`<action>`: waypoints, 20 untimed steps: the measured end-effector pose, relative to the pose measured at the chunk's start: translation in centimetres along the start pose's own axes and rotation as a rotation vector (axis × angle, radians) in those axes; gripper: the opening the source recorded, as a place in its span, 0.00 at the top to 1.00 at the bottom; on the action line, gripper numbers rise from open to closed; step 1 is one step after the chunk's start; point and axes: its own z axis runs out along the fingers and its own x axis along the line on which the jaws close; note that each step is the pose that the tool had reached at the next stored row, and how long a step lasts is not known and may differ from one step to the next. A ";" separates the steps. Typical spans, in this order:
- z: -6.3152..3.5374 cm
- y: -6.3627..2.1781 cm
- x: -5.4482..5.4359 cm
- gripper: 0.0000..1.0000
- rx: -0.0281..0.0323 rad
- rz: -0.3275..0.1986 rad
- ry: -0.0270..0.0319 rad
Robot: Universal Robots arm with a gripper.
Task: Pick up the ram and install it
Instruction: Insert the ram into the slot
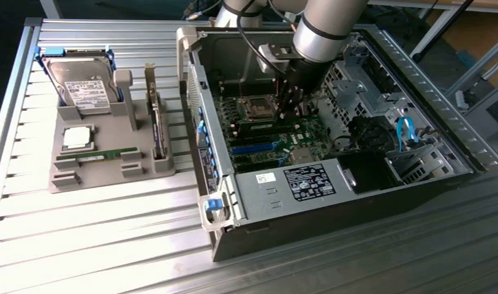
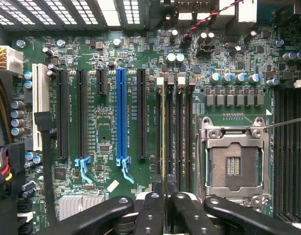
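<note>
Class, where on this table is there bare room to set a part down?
Free: the slatted table between the grey holder, the computer case and the near edge; also the strip between the holder and the table's edge at the exterior view's left. Crowded: the holder itself and inside the case, where the arm reaches in.

Exterior view: bright light, glare on table (image 1: 85, 233) slats at exterior view's left. Case (image 1: 232, 245) interior dim; arm (image 1: 326, 27) shadows motherboard (image 1: 265, 147). Wrist view: even light on motherboard, vent grille (image 2: 111, 12) blown white, soft highlights on black gripper (image 2: 163, 191), lit edge of ram (image 2: 163, 132).
</note>
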 end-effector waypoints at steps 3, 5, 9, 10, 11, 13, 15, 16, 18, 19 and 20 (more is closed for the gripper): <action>0.04 0.00 0.0 0.88 0.0000 0.000 0.0000; 0.04 0.00 0.0 0.88 0.0000 0.000 0.0000; 0.04 0.00 0.1 0.88 -0.0001 0.000 0.0001; 0.04 0.00 0.1 0.88 0.0000 0.000 0.0000; 0.04 0.00 0.1 0.88 0.0000 0.000 0.0000; 0.04 0.00 0.1 0.88 0.0000 0.000 0.0000; 0.04 0.00 0.2 0.88 0.0000 0.000 0.0000; 0.04 0.00 0.2 0.88 0.0000 0.000 0.0001; 0.05 0.00 0.2 0.88 0.0000 0.000 0.0001; 0.06 0.00 0.2 0.88 -0.0001 0.000 0.0001; 0.06 0.00 0.2 0.88 0.0000 0.000 0.0000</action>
